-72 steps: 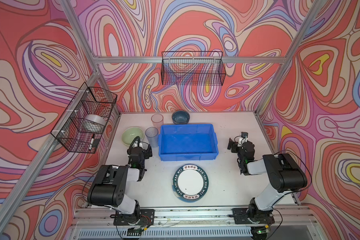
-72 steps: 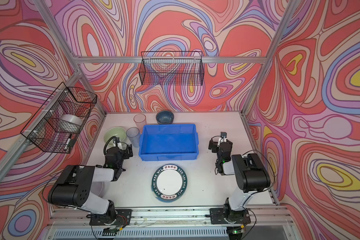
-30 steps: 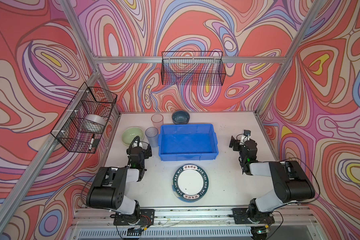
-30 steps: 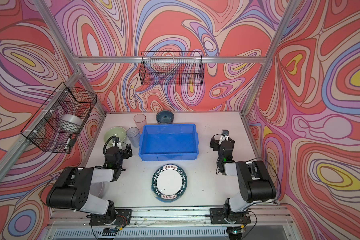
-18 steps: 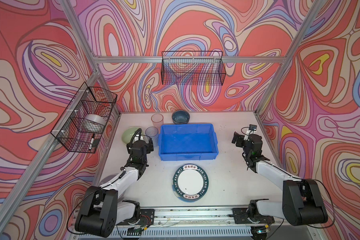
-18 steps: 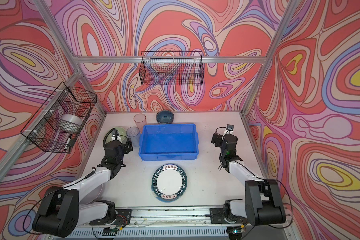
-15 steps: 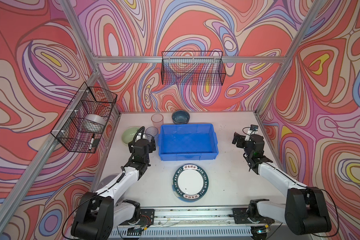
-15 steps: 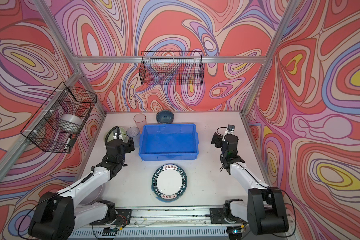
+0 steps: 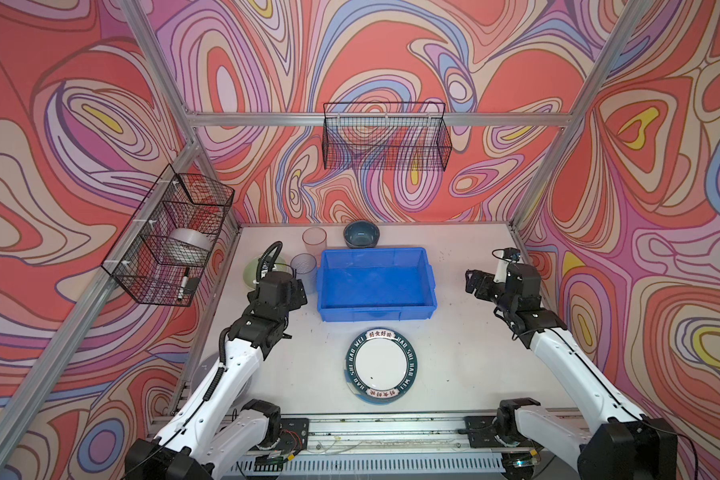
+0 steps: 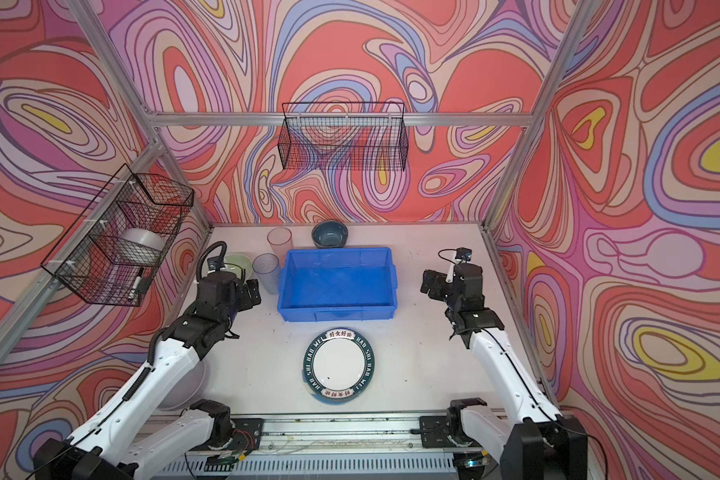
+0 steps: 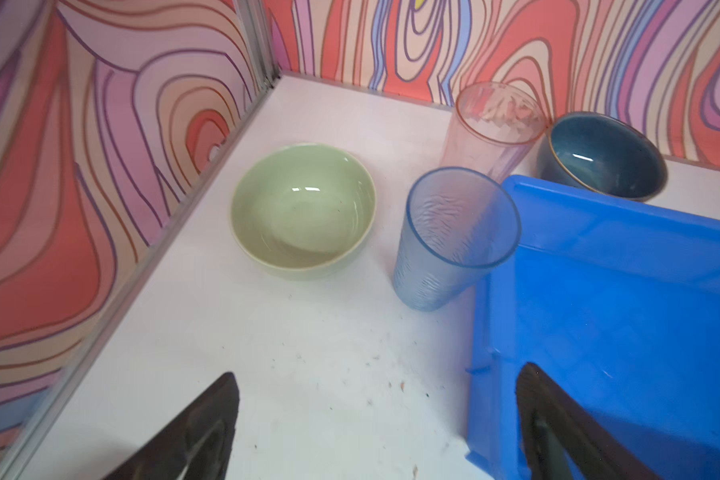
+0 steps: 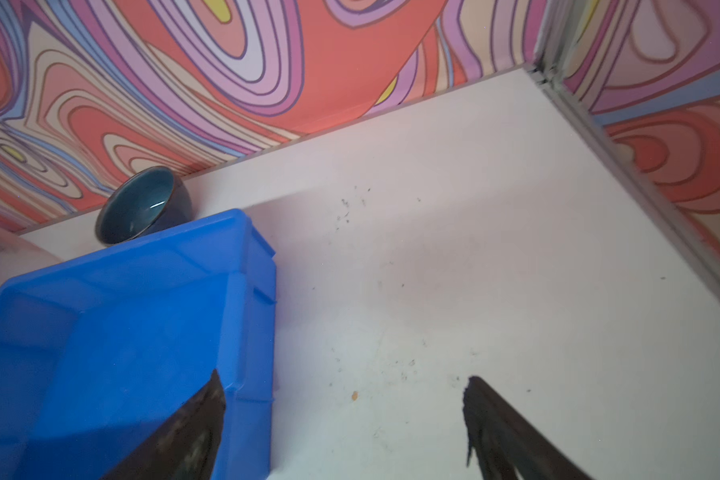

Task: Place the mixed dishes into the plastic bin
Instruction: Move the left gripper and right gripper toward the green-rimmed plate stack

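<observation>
The blue plastic bin [image 9: 373, 311] [image 10: 335, 309] stands empty mid-table. In front of it lies a green-rimmed lettered plate [image 9: 381, 365] [image 10: 339, 365]. To its left stand a pale green bowl [image 11: 304, 212] [image 9: 252, 270], a bluish tumbler [image 11: 454, 237] [image 9: 304, 266] and a pinkish tumbler [image 11: 491, 124] [image 9: 314, 239]. A dark blue-grey bowl [image 9: 361, 235] [image 12: 142, 205] sits behind the bin. My left gripper [image 9: 298, 291] [image 11: 375, 374] hovers open and empty at the bin's left end, short of the bluish tumbler. My right gripper [image 9: 476, 284] [image 12: 344, 378] hangs open and empty off the bin's right end.
A black wire basket [image 9: 167, 241] holding a white roll hangs on the left wall, and another wire basket [image 9: 385, 143] hangs on the back wall. A pale round dish [image 10: 184, 386] lies at the front left, partly under my left arm. Aluminium posts frame the table.
Both arms have unfolded from their low rest pose and lifted. The left gripper moved up, and the right one moved up and back beside the bin.
</observation>
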You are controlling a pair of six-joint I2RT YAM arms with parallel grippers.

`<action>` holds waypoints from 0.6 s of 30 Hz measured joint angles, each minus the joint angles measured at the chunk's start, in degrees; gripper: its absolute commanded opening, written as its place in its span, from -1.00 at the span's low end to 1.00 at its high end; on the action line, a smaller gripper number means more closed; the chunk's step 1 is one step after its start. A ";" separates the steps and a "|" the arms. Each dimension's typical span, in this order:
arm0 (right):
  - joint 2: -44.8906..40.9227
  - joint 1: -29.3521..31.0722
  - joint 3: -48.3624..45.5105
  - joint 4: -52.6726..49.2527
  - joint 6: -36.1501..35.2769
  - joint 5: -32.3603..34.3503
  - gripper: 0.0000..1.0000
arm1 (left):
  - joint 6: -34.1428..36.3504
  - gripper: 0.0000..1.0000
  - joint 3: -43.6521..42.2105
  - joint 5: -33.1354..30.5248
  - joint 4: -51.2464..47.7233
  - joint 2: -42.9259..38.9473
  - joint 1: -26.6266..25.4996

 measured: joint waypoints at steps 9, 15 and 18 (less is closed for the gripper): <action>0.04 2.45 1.51 -9.79 3.72 -14.23 0.71 | -4.42 0.61 2.14 20.20 -11.52 -0.26 -0.17; 0.04 6.84 2.47 -14.40 4.50 -18.80 0.66 | -4.46 0.41 1.29 32.11 -14.36 -2.49 -0.39; 0.17 9.40 2.67 -16.11 4.94 -20.24 0.61 | -4.48 0.23 0.63 37.00 -14.91 -2.23 -0.48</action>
